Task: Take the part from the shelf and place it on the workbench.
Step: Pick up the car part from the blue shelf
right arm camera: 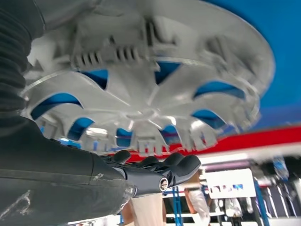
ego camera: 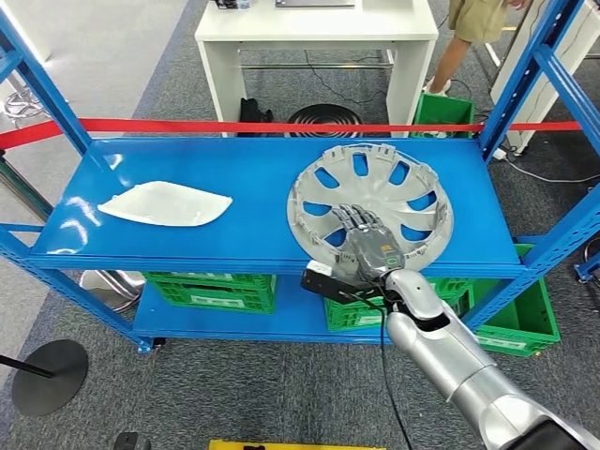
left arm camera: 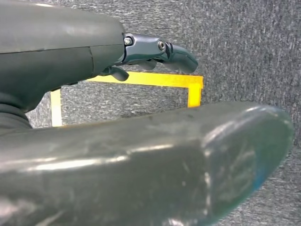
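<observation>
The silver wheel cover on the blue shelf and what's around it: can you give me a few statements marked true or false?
1. The wheel cover lies on the blue shelf's top level. True.
2. The right hand reaches over the cover's near side, fingers on it. True.
3. The white part is stacked on the wheel cover. False: it lies apart, toward the shelf's other end.
4. The crates below are red. False: they are green.
5. The left hand holds a part. False: it holds nothing, above grey carpet.
</observation>
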`<state>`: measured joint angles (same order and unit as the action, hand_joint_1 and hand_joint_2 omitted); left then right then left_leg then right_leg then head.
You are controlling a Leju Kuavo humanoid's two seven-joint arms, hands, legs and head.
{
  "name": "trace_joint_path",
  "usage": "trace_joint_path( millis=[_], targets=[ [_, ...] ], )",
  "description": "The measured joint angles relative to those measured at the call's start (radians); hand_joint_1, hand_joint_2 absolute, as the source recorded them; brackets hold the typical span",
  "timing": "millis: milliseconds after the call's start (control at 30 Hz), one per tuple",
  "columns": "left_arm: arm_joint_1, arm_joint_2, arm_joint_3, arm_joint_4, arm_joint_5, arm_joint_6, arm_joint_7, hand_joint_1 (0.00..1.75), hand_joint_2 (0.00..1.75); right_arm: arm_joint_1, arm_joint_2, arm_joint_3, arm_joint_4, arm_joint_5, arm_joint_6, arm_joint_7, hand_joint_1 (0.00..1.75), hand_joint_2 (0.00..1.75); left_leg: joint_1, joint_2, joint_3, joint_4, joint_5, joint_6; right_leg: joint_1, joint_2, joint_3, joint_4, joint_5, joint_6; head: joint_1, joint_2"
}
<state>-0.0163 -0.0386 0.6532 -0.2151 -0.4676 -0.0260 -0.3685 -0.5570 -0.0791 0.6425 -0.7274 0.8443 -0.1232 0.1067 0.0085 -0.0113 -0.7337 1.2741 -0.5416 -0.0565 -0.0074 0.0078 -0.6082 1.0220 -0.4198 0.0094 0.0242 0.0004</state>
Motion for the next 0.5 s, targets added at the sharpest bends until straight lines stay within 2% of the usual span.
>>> trace_joint_path(
  millis=[33, 100, 133, 200, 233, 267, 367, 433, 500],
  targets=[
    [0.0, 0.0, 0.003, 0.0, -0.002, 0.0, 0.0, 0.0, 0.0, 0.0, 0.0, -0.001, 0.007, 0.007, 0.007, 0.004, 0.0, 1.75, 0.0, 0.0, 0.015, -0.038, 0.032, 0.0, -0.001, 0.0, 0.002, 0.0, -0.001, 0.001, 0.0, 0.0],
    [-0.001, 0.0, 0.009, 0.0, -0.006, -0.001, 0.0, 0.0, 0.0, -0.002, 0.001, -0.004, 0.018, 0.015, 0.02, 0.009, 0.0, 1.75, 0.003, 0.002, 0.079, -0.17, 0.102, -0.001, -0.001, 0.002, 0.004, 0.003, -0.004, 0.008, -0.002, 0.0],
    [-0.003, 0.0, 0.011, 0.0, -0.007, -0.002, 0.0, 0.0, 0.0, -0.004, 0.002, -0.006, 0.024, 0.019, 0.027, 0.01, 0.0, 1.75, 0.004, 0.002, 0.105, -0.226, 0.121, 0.002, 0.001, 0.003, 0.003, 0.005, -0.006, 0.013, -0.003, 0.0],
    [-0.004, 0.0, 0.015, 0.0, -0.008, -0.003, 0.0, 0.0, 0.0, -0.008, 0.002, -0.008, 0.036, 0.025, 0.043, 0.014, 0.0, 1.75, 0.004, 0.0, 0.125, -0.271, 0.124, 0.015, 0.006, 0.005, 0.0, 0.006, -0.007, 0.023, -0.004, 0.0],
    [-0.004, 0.0, 0.017, 0.0, -0.009, -0.003, 0.0, 0.0, 0.0, -0.009, 0.002, -0.008, 0.041, 0.028, 0.05, 0.015, 0.0, 1.75, 0.003, -0.002, 0.124, -0.272, 0.122, 0.025, 0.005, 0.005, 0.0, 0.004, -0.007, 0.027, -0.003, 0.0],
    [-0.004, 0.0, 0.018, 0.0, -0.01, -0.003, 0.0, 0.0, 0.0, -0.009, 0.002, -0.008, 0.046, 0.03, 0.056, 0.017, 0.0, 1.75, 0.003, -0.002, 0.123, -0.272, 0.123, 0.031, 0.005, 0.005, 0.002, 0.002, -0.006, 0.031, -0.002, 0.0],
    [-0.003, 0.0, 0.02, 0.0, -0.011, -0.003, 0.0, 0.0, 0.0, -0.01, 0.002, -0.008, 0.05, 0.032, 0.06, 0.018, 0.0, 1.75, 0.005, -0.001, 0.124, -0.274, 0.124, 0.038, 0.003, 0.005, 0.002, 0.001, -0.008, 0.036, -0.003, 0.0],
    [-0.004, 0.001, 0.027, 0.0, -0.016, -0.003, 0.0, 0.0, 0.0, -0.013, 0.003, -0.012, 0.064, 0.047, 0.066, 0.039, 0.0, 1.75, 0.005, -0.001, 0.125, -0.275, 0.124, 0.047, 0.002, 0.002, -0.073, 0.158, -0.08, 0.043, 0.0, 0.0],
    [-0.004, 0.003, 0.036, 0.0, -0.024, -0.004, 0.0, 0.0, 0.0, -0.018, 0.003, -0.015, 0.082, 0.076, 0.07, 0.074, 0.0, 1.75, 0.004, -0.002, 0.128, -0.275, 0.122, 0.056, 0.002, 0.0, -0.143, 0.296, -0.129, 0.048, 0.004, 0.0]
  ],
)
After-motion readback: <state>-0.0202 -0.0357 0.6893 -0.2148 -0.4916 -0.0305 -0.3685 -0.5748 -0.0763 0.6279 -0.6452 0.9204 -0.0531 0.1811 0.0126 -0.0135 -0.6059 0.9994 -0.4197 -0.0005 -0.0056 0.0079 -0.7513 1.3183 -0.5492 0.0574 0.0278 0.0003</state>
